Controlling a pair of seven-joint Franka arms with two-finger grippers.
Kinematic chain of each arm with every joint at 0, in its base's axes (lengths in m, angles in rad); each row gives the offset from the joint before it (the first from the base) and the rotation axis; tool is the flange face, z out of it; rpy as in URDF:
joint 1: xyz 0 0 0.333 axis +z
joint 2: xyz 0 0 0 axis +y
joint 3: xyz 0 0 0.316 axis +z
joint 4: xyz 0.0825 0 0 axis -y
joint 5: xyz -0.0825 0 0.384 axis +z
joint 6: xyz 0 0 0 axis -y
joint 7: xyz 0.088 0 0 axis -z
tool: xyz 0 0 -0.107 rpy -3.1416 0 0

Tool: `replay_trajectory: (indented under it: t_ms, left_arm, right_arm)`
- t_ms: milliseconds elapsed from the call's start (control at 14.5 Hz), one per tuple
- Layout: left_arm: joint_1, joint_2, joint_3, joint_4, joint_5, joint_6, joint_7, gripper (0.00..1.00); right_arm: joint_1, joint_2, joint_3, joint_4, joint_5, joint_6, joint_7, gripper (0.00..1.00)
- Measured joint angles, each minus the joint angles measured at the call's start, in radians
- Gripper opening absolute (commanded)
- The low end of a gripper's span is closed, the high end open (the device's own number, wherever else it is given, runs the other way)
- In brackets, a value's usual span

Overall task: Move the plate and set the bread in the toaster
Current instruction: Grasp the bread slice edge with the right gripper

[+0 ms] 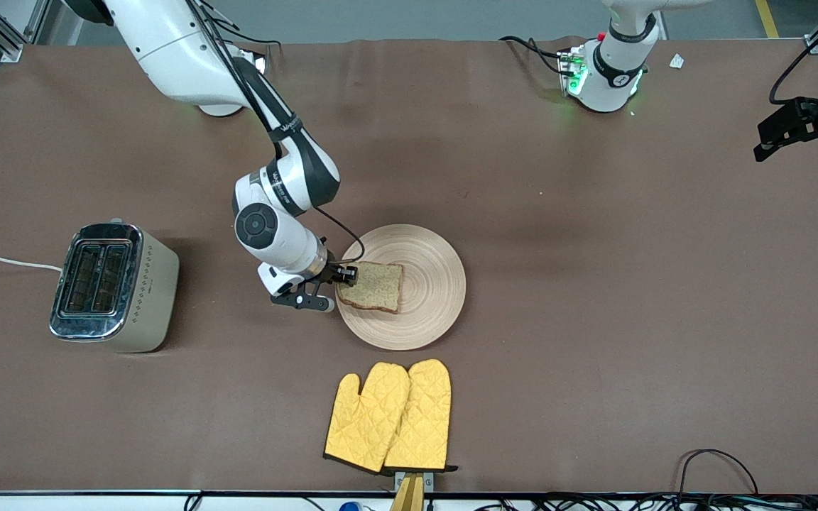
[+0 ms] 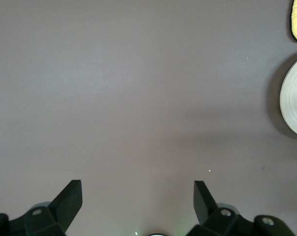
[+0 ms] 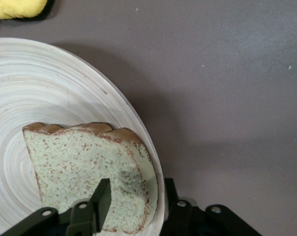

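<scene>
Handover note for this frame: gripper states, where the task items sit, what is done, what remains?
Right gripper: fingers straddle the edge of the bread on the plate, not closed.
Left gripper: open, waiting over bare table at its own end.
Toaster: toward the right arm's end, slots empty.
Done: right arm has reached the bread.
Left: grip, lift, carry to toaster, drop into a slot.

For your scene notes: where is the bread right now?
The bread lies on the plate, at its edge toward the toaster, with the right end effector closing around its edge.
</scene>
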State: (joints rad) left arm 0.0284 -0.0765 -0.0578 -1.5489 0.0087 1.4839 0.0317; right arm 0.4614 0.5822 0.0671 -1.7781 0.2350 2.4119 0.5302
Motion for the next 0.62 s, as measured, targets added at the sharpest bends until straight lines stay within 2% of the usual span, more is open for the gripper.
replay_trajectory:
  t_ms: [206,619]
  left_arm:
    - [-0.001,0.0,0.0,0.0,0.0,0.003,0.0,1.0]
    - [-0.001,0.0,0.0,0.0,0.0,0.003,0.0,1.0]
  right_arm:
    - [0.003,0.012,0.0,0.0,0.0,0.015,0.002,0.42]
    - [0.003,0.019,-0.002,0.004,-0.003,0.019,0.004,0.27]
